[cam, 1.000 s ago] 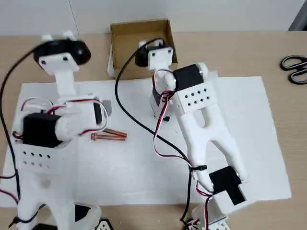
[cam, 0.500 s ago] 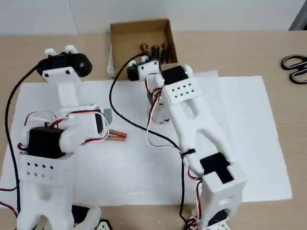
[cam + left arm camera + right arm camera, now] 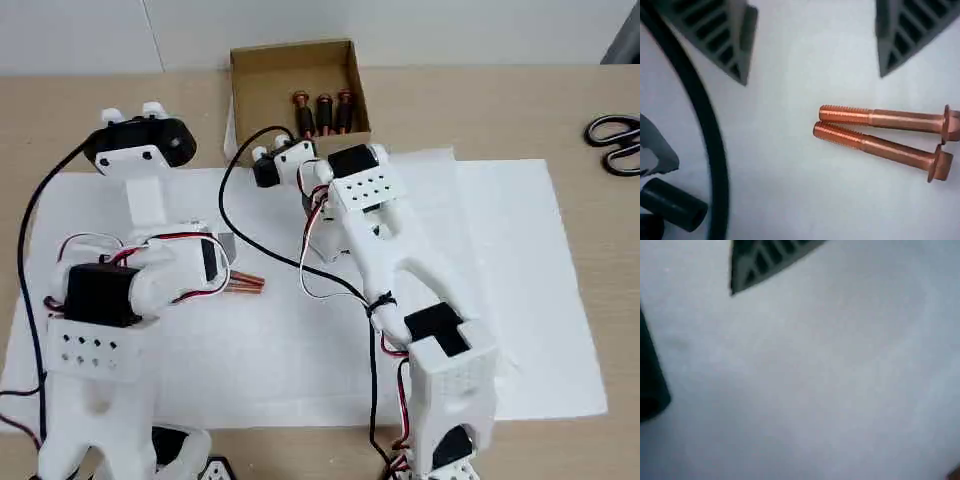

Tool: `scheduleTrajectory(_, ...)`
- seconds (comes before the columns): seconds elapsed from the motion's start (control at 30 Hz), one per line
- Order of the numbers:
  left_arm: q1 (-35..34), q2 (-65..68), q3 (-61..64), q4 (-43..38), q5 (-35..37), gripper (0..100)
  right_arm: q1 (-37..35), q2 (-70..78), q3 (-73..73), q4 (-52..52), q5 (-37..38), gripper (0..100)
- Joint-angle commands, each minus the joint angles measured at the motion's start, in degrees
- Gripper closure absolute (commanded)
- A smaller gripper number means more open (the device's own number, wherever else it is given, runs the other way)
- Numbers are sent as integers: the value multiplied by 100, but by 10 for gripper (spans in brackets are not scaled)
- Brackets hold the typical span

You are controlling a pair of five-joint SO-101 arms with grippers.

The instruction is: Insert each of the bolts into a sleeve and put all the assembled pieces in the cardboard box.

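Bolts (image 3: 885, 119), axes nine-to-three in the high view, lie just five o'clock of the spread, empty left gripper (image 3: 813, 75).

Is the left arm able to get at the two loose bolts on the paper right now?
Probably yes: the left gripper hangs open near the bolts, with nothing but paper between them.

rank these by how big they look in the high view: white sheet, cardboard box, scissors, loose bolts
1. white sheet
2. cardboard box
3. scissors, cut off at the edge
4. loose bolts, partly covered; last two unsure
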Motion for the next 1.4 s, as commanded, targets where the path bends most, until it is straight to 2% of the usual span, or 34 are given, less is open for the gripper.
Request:
scheduleTrajectory(0.0, -44, -123, -31, -114, -44, 836, -13, 66, -9, -127, 202, 769)
scheduleTrajectory(0.5, -44, -88, -31, -114, -18, 837, 198, 602, -273, -514, 1037, 770)
scheduleTrajectory(0.73, -44, -88, 145, -343, -9, 837, 224, 769, -624, -488, 1521, 894)
scheduleTrajectory(1.0, -44, -88, 444, -659, -9, 837, 215, 848, -853, -523, 1635, 812)
scheduleTrajectory(1.37, -44, -88, 444, -686, -35, 837, 224, 1174, -853, -523, 1635, 812)
